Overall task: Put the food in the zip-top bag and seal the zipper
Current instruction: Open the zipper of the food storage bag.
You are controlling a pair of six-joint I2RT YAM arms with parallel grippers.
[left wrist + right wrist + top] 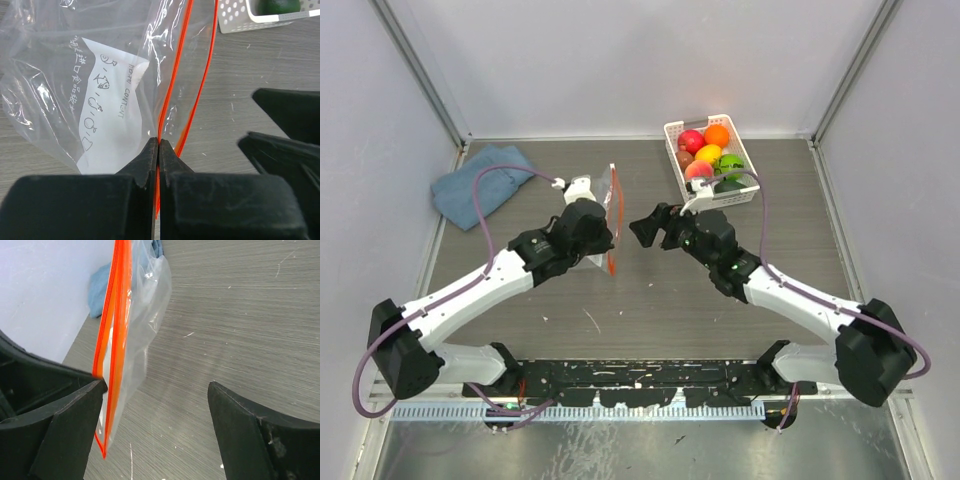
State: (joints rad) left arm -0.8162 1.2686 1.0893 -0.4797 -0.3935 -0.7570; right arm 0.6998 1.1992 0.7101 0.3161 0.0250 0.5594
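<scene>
Two grippers address the zip-top bag (75, 75): the left gripper (158, 142), clamped on the red-orange zipper (172, 85), holds it upright before its fingertips so the right gripper (157, 390), jaws apart, can reach the mouth, with the toy fruits (706, 153) lying behind it in the white basket (670, 130).

Left pincer (158, 143) clamped tight, right pincer (157, 387) spread wide, arms angled inward

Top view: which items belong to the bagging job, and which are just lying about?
Job: zip-top bag, zipper, toy fruits, left pincer clamping the bag's zipper edge.
Lying about: blue cloth; white basket, merely holding the fruits.
</scene>
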